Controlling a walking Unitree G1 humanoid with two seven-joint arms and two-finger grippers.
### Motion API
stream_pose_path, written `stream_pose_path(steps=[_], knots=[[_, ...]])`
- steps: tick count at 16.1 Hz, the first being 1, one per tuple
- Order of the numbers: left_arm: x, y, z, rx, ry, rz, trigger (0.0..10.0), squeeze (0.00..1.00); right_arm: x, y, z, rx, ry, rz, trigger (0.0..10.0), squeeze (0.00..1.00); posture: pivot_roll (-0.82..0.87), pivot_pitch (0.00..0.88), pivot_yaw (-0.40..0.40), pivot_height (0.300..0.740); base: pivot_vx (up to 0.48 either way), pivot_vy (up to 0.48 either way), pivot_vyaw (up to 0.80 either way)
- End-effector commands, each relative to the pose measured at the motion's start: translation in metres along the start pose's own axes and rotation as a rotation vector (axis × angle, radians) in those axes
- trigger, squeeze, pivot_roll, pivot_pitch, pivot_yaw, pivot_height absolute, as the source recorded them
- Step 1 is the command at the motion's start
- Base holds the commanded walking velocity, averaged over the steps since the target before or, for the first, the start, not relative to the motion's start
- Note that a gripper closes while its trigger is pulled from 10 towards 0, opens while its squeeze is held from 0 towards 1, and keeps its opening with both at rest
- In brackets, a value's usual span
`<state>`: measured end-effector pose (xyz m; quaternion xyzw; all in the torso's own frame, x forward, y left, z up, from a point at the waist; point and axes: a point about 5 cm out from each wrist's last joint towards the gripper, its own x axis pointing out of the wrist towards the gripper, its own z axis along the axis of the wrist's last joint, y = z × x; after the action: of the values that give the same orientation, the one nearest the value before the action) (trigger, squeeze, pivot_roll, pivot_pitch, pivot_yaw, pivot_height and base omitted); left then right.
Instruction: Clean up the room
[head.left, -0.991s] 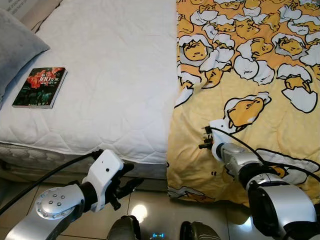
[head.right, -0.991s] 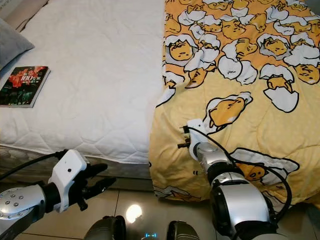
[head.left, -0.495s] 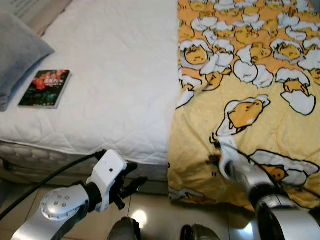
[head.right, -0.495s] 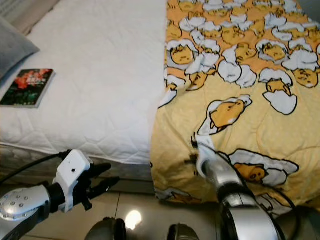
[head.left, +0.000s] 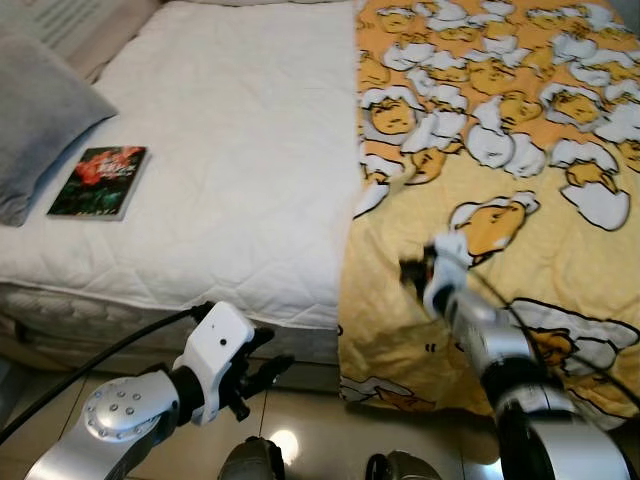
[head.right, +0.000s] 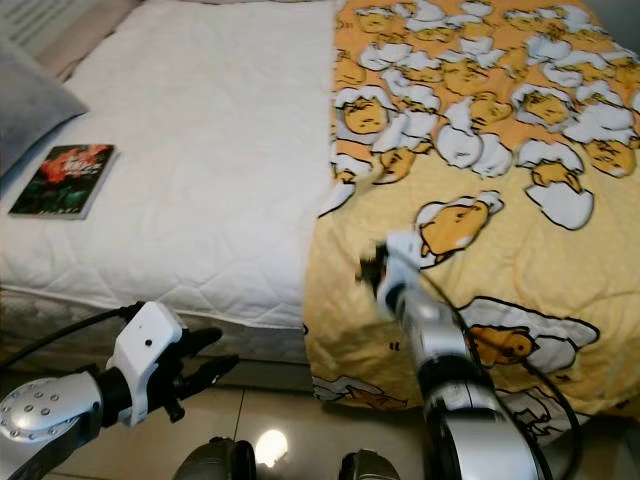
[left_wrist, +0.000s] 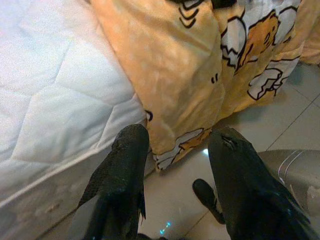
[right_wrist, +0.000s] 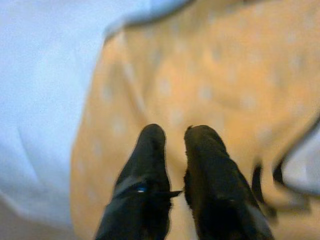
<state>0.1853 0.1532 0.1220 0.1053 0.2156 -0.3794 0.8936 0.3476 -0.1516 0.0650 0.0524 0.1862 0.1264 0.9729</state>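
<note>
Right tool (head.left: 412, 270) is over the yellow blanket (head.left: 520, 170), near its left edge and close to the foot side of the bed (head.left: 230, 160). The right wrist view has both fingers (right_wrist: 145, 165) nearly together with only a thin slit between them, and no fabric visibly caught there, so I read it as pressed together and not pinching anything; that view is blurred, so contact with the cloth can't be confirmed. The placement makes sense if the plan is to grab the blanket edge and drag it across: the blanket covers just the robot's right half of the bed, leaving the white quilted mattress pad bare on the left, and its long edge runs straight up the middle. The lower hem hangs over the side toward the tiled floor (left_wrist: 280, 130). Left tool (head.left: 262, 368) is parked higher than the bed's top, in front of the mattress edge and above the floor, fingers spread with nothing between them; the left wrist view looks past them at the hanging blanket corner. My guess is it's held clear so it won't snag the cloth. Other cleanup candidates: a book (head.left: 98, 182) lying flat on the bare pad, just beside a grey pillow (head.left: 40, 120) at the far left. Both are well apart from either tool.
</note>
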Motion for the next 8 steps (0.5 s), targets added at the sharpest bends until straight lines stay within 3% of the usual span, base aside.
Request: stream_pose_path(steps=[1, 4, 8], knots=[[-0.004, 0.0, 0.002, 0.011, -0.003, 0.015, 10.0, 0.0, 0.006, 0.007, 0.003, 0.001, 0.007, -0.011, 10.0, 1.0, 0.1, 0.13, 0.023, 0.74, 0.0, 0.0, 0.0], [-0.013, 0.0, 0.0, 0.014, 0.02, 0.019, 10.0, 0.0, 0.014, 0.014, 0.007, -0.129, 0.106, -0.092, 10.0, 1.0, 0.13, 0.181, 0.021, 0.74, 0.0, 0.0, 0.0], [-0.027, -0.001, -0.002, 0.019, 0.053, 0.022, 10.0, 0.0, 0.016, 0.01, 0.008, -0.186, 0.169, -0.176, 10.0, 1.0, 0.17, 0.247, 0.01, 0.74, 0.0, 0.0, 0.0]])
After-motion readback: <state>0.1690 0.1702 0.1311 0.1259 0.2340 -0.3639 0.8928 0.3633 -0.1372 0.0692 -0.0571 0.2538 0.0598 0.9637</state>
